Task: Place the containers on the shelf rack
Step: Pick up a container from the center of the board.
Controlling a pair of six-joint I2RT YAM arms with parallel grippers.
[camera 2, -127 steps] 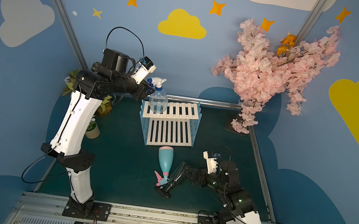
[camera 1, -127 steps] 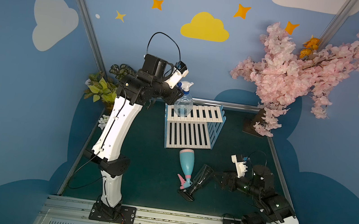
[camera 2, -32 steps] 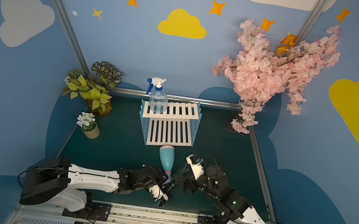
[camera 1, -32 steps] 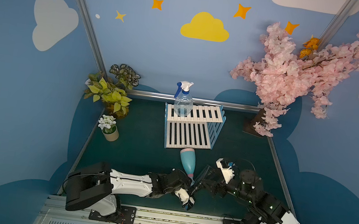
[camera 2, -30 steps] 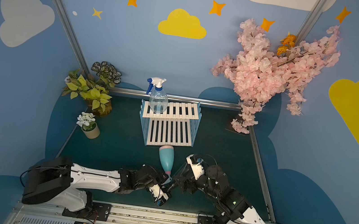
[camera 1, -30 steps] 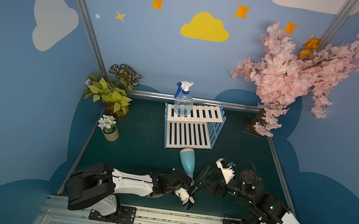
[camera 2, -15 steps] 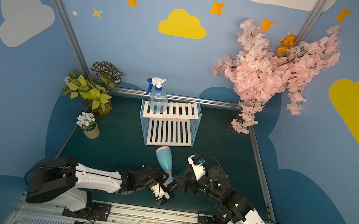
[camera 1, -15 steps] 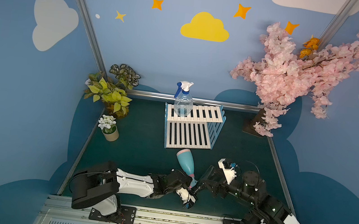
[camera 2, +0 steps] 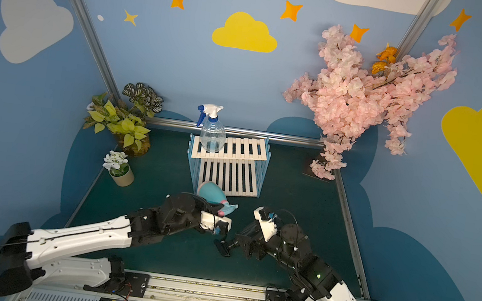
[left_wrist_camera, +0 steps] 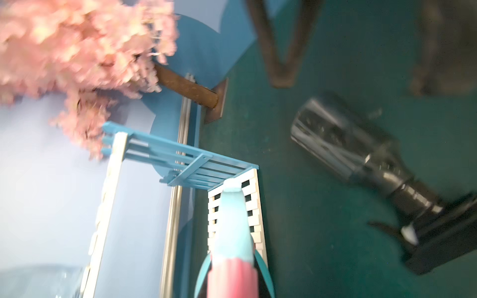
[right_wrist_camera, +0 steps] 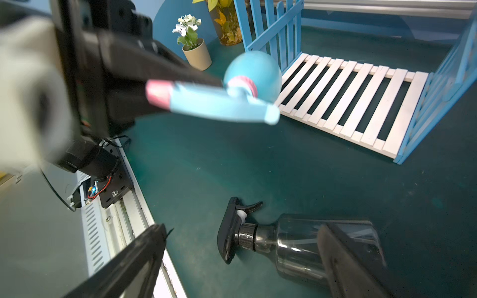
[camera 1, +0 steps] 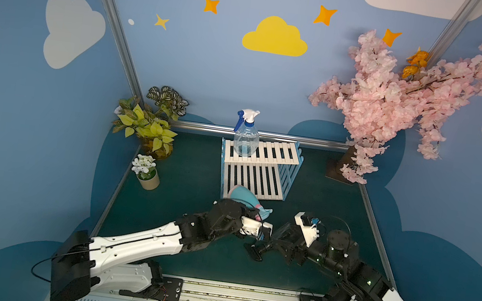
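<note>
A clear bottle (camera 1: 246, 139) (camera 2: 212, 136) stands on the upper shelf of the blue-and-white shelf rack (camera 1: 261, 177) (camera 2: 231, 177). My left gripper (camera 1: 260, 223) (left_wrist_camera: 232, 281) is shut on the pink-trimmed sprayer of the teal bottle (camera 1: 243, 197) (left_wrist_camera: 232, 219) (right_wrist_camera: 254, 73). That bottle is tilted off the mat, its base at the lower shelf's front corner. The dark smoky bottle (camera 1: 256, 250) (left_wrist_camera: 343, 144) (right_wrist_camera: 304, 247) lies on the mat. My right gripper (camera 1: 279, 245) (right_wrist_camera: 245, 258) hangs open over it, one finger across its body.
Leafy potted plants (camera 1: 150, 133) and a small white-flower pot (camera 1: 146, 173) stand at the back left. A pink blossom tree (camera 1: 397, 108) leans over the back right corner. The metal mounting rail (camera 1: 245, 297) runs along the front edge.
My left gripper has shut on the teal bottle's sprayer and raised it, swinging its base toward the rack's lower shelf. The right gripper stays open at the dark bottle.
</note>
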